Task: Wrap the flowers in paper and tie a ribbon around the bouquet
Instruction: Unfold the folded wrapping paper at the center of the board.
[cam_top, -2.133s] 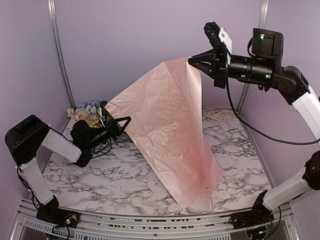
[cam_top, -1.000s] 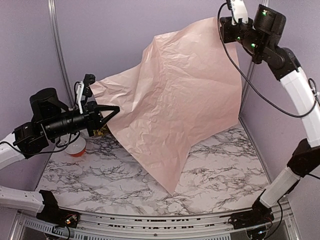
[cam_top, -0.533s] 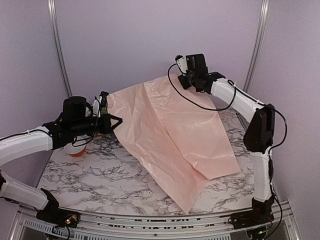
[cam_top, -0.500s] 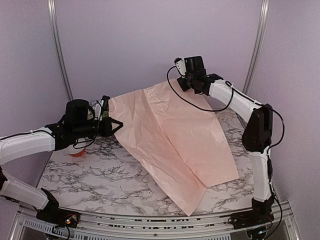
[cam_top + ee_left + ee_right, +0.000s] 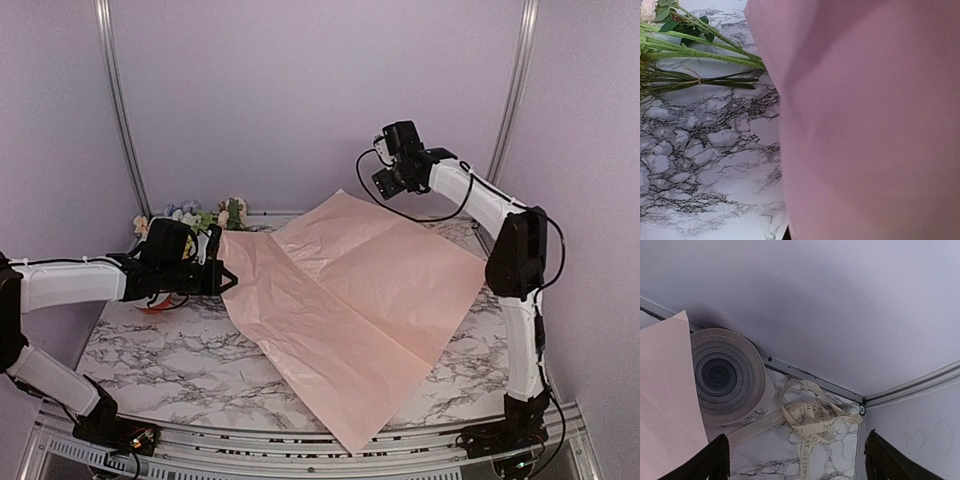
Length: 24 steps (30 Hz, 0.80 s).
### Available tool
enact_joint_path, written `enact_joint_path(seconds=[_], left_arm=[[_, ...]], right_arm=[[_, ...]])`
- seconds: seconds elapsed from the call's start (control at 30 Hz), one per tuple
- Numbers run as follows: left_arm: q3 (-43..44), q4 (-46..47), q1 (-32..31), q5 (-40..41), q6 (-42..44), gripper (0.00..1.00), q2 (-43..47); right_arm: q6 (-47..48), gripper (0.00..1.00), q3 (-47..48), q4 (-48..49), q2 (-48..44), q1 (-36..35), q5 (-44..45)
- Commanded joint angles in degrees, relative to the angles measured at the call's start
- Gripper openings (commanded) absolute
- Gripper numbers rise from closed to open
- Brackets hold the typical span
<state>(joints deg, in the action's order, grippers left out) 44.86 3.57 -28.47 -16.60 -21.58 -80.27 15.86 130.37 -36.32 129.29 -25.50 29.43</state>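
Observation:
The pink paper (image 5: 350, 290) lies spread over the marble table, its near corner hanging past the front edge. My left gripper (image 5: 222, 276) is shut on the paper's left corner, low over the table; in the left wrist view the paper (image 5: 870, 125) covers the fingers. The flowers (image 5: 195, 215) lie at the back left, with their green stems (image 5: 700, 55) just beyond the paper's edge. My right gripper (image 5: 385, 183) hangs open above the paper's far corner with nothing in it (image 5: 797, 437). The cream ribbon (image 5: 815, 420) lies tangled in the back right corner.
A round grey-white ringed plate (image 5: 720, 375) leans against the back wall beside the ribbon, with the paper's corner (image 5: 665, 405) in front of it. A small orange thing (image 5: 150, 304) sits under my left arm. Purple walls close in the table at the back and sides.
The paper has dropped from hanging high to lying spread on the table. My right gripper let go of its far corner and opened. The left gripper came down with its corner.

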Motion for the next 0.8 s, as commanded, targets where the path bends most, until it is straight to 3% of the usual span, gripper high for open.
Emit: enact_joint_path(seconds=[0.0, 0.17, 0.3, 0.47, 0.77], left_arm=[[1.3, -6.2, 0.1, 3.6, 3.7, 0.0, 0.8], [2.5, -6.6, 0.1, 0.6, 7.1, 0.0, -1.3], [3.9, -6.9, 0.0, -0.1, 9.3, 0.0, -3.9], [3.8, -8.3, 0.0, 2.3, 11.0, 0.0, -4.8], [7.0, -9.0, -4.2, 6.8, 15.4, 0.0, -10.7]], right_arm=[[-6.4, 0.98, -5.6, -8.4, -13.9, -0.2, -9.0], [-5.6, 1.0, -22.1, -2.9, -25.8, -4.5, -5.5], [-11.5, 0.99, -35.1, -0.2, -29.3, -4.5, -6.2], [-19.9, 0.97, -49.4, 4.3, -29.1, -0.4, -12.0], [-28.7, 0.96, -64.6, 12.6, -27.7, 5.2, -12.7]])
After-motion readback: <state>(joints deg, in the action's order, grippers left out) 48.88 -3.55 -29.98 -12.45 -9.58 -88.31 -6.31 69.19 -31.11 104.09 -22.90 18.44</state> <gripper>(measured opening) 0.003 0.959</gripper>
